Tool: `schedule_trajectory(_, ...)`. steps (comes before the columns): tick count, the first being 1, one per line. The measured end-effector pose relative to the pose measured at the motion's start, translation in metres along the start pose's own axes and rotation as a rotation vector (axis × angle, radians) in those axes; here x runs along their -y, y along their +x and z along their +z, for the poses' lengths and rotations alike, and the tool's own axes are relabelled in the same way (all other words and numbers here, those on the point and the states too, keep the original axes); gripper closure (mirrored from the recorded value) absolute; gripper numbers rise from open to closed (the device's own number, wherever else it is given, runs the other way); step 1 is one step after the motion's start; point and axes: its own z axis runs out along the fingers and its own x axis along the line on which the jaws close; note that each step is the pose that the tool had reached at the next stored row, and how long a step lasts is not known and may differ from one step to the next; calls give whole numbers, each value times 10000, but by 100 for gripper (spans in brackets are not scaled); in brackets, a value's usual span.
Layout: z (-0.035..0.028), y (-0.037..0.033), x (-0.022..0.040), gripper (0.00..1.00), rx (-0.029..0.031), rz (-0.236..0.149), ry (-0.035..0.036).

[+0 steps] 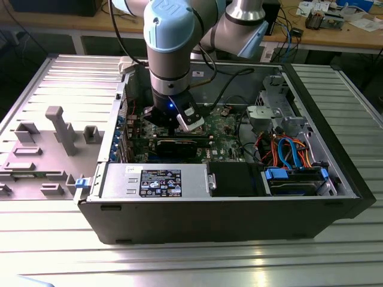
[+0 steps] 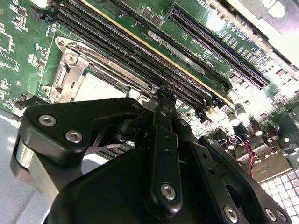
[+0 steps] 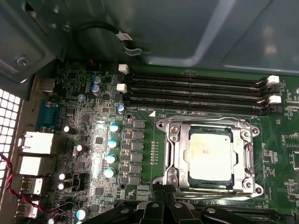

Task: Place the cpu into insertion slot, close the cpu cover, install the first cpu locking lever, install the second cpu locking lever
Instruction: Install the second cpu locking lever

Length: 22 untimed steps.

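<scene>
Above the cpu [image 3: 209, 156] (seated), arm [image 1: 169, 54] upright.

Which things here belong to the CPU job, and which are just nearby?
Job:
- cpu
- insertion slot
- cpu cover
- tool

Nearby:
- memory slots
- capacitors
- power supply
- orange and blue cables

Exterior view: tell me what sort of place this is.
Likely a robotics lab or electronics workshop. An open computer case lies on a ribbed metal table, the robot arm reaches into it over the motherboard, and wooden workbenches with cables and small parts stand behind.
</scene>
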Motion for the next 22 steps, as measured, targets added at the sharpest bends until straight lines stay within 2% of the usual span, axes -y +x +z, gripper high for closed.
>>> schedule_trajectory(5, 36, 7, 7, 89, 6, 1, -127)
schedule_trajectory(7, 59, 14, 10, 89, 16, 4, -212)
schedule_trajectory(10, 76, 21, 14, 89, 19, 6, -267)
schedule_trajectory(13, 76, 25, 14, 89, 16, 5, -239)
schedule_trajectory(14, 69, 24, 13, 89, 14, 5, -211)
schedule_trajectory(17, 30, 22, 4, 89, 15, 4, -204)
schedule_trajectory(22, -108, 18, -23, 89, 15, 4, -204)
